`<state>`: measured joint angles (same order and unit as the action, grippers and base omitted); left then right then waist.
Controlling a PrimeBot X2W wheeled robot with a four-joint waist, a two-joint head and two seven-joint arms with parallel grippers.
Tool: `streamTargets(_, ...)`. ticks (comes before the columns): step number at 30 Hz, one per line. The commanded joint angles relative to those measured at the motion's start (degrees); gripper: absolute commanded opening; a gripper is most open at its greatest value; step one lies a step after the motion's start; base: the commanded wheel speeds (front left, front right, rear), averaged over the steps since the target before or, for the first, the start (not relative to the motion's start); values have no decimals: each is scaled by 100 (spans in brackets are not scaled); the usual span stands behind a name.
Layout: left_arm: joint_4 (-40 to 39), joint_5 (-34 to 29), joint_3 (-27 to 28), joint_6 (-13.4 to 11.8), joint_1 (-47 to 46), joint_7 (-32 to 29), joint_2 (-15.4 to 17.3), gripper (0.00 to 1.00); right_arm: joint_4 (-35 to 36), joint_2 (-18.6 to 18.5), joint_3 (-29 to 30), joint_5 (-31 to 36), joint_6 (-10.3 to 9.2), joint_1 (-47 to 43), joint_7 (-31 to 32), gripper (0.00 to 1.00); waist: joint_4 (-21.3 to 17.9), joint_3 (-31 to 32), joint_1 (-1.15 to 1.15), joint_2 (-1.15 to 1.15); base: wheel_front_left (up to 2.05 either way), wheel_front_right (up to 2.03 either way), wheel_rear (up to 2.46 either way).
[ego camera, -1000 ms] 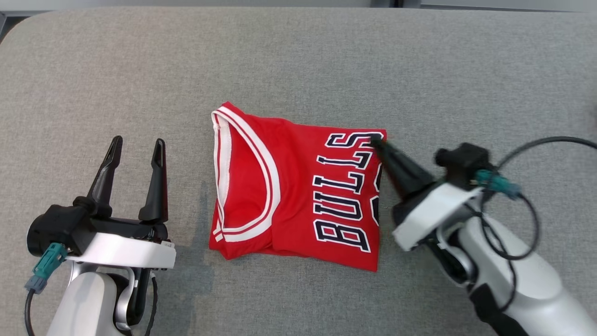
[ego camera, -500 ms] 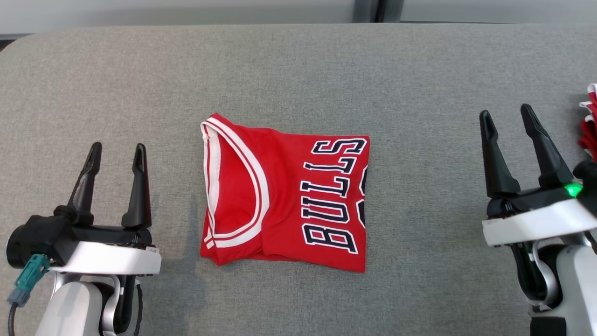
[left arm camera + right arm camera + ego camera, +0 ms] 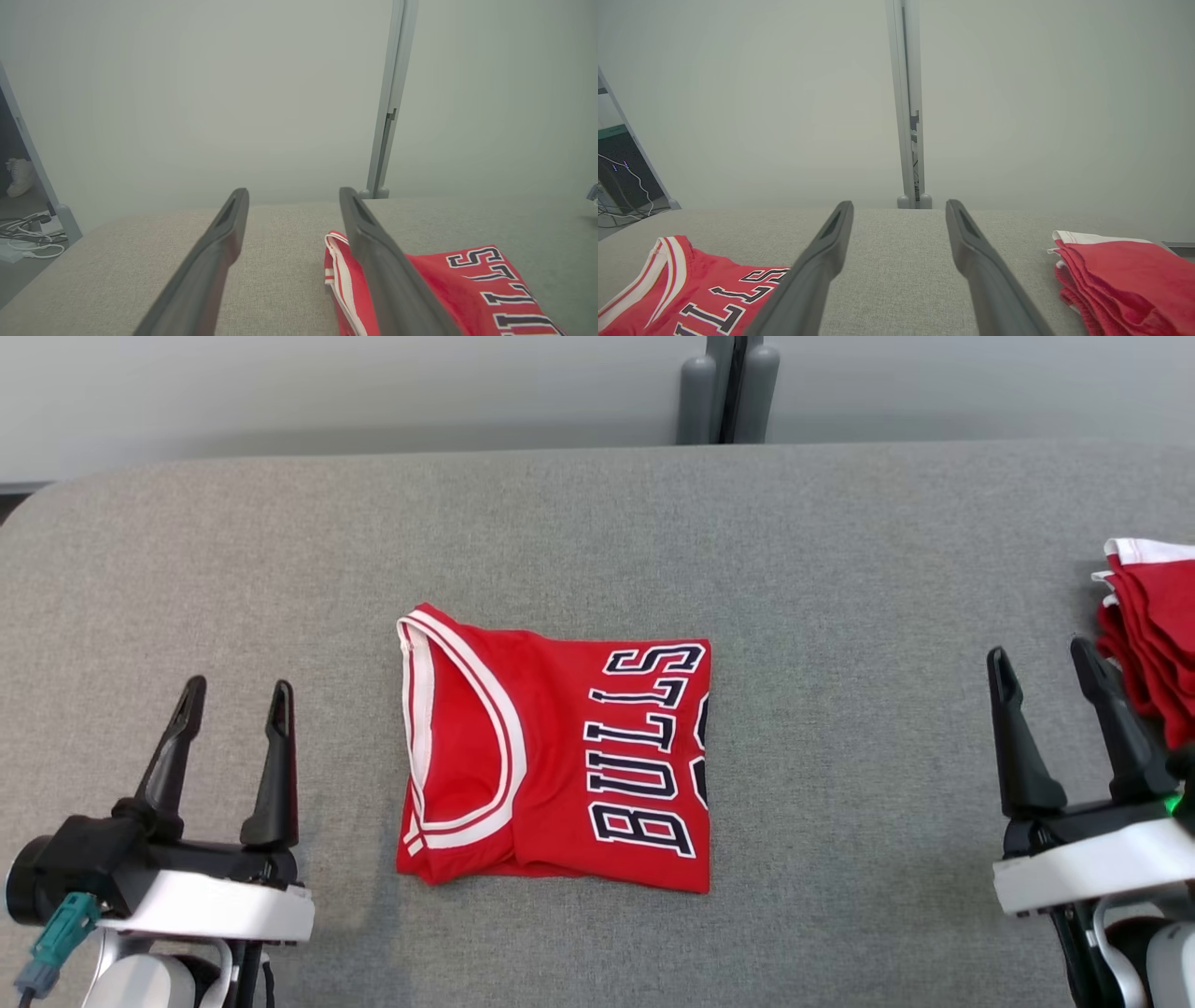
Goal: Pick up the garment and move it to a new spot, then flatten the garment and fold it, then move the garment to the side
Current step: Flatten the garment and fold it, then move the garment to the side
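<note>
Find the folded red white-trimmed jersey (image 3: 551, 765) centred on the grey fabric tabletop (image 3: 840, 569), apart from left gripper (image 3: 237, 687) and right gripper (image 3: 1039, 651), jaws of both spread, empty; expect light, limp, slippery cloth; pinch all layers at a folded edge.

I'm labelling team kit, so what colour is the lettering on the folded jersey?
The lettering on the red jersey is dark navy or black, outlined in white; clearest in the head view.

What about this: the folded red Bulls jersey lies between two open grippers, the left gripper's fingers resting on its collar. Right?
No. The head view shows the left gripper off to the side of the jersey, not touching its collar. The rest holds: the folded jersey lies between the left gripper and the right gripper, both open.
</note>
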<state>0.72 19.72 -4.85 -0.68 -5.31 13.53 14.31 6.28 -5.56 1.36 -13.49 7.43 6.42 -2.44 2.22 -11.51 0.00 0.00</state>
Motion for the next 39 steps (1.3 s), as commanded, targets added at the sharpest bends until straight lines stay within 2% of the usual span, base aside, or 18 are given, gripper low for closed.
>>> streamTargets(1, -31, -26, -13, -27, 72, -28, 63, 100, 24, -35, 8, 33, 12, -98, 37, 100, -16, 78, 0, 0, 0, 0, 0)
streamTargets(11, -198, -10, -149, -47, 518, -281, 132, 100, 130, -77, -65, 20, 12, -599, 258, 100, -47, 548, 0, 0, 0, 0, 0)
streamTargets(20, -320, 16, -241, -169, 860, -423, 82, 100, 165, -68, 23, -2, 12, -880, 381, 100, -57, 904, 0, 0, 0, 0, 0)
streamTargets(39, -451, 10, -272, -305, 908, -520, 194, 100, 373, -70, 209, 114, 12, -1035, 499, 100, -77, 957, 0, 0, 0, 0, 0)
